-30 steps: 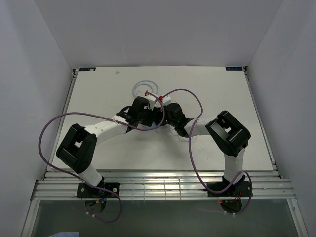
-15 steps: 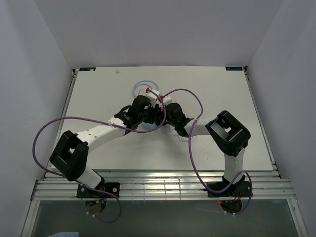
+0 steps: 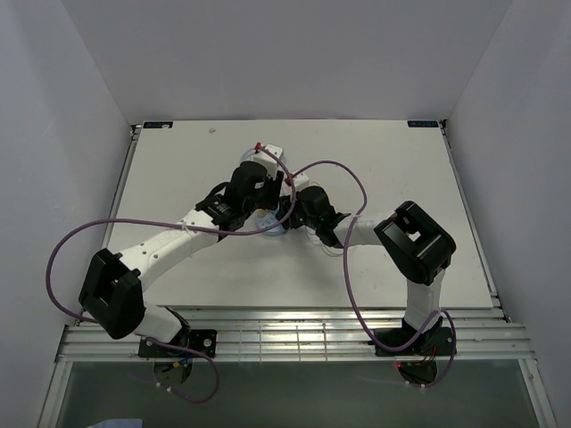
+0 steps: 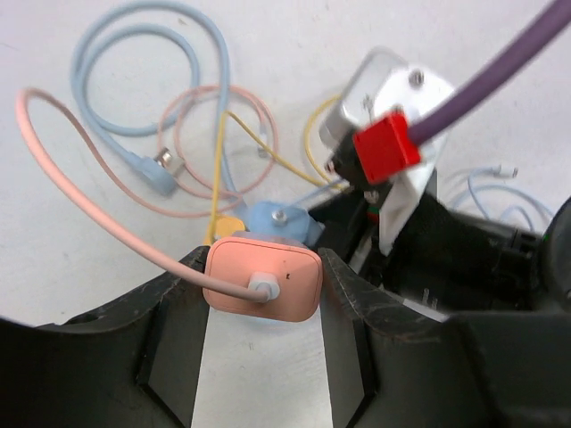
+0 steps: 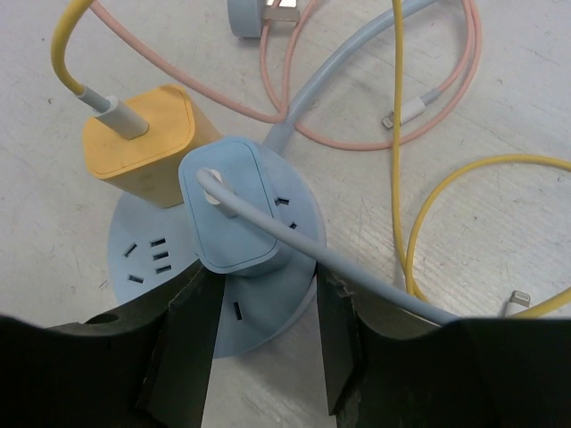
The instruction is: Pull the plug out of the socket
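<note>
**Left arm stretches farther up the table**

We see the left arm (image 3: 165, 248) straightened out. Its elbow has dropped toward the near left corner, and its wrist has slid up the table, away from the right arm's wrist. The left gripper (image 4: 263, 264) has carried the pink plug (image 4: 261, 280) along. The purple cable (image 3: 64, 259) loop has swung lower and wider.

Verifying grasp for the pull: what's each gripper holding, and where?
Left gripper holds the pink plug by its opposite sides. Right gripper straddles the socket; a hold cannot be told.
</note>
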`<control>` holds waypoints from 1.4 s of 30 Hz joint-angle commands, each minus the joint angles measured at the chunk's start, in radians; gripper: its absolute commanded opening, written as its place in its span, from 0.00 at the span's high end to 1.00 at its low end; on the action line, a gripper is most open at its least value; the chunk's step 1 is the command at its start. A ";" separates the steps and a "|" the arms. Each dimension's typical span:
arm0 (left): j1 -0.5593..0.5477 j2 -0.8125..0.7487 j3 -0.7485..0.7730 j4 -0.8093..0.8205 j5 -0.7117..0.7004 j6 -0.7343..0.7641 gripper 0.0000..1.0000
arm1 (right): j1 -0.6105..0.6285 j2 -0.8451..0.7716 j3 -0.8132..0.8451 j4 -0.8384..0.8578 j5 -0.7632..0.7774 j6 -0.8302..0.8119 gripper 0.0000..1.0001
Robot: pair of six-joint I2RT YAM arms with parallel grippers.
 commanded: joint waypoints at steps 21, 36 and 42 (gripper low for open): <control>0.604 0.046 0.407 -0.074 -0.110 0.008 1.00 | 0.034 0.037 -0.128 -0.430 0.010 -0.113 0.70; 0.855 0.194 0.298 -0.112 -0.154 -0.213 1.00 | 0.032 0.006 -0.136 -0.413 -0.024 -0.134 0.69; 0.855 0.238 0.126 -0.048 -0.146 -0.287 1.00 | 0.032 -0.054 -0.119 -0.445 -0.026 -0.166 0.68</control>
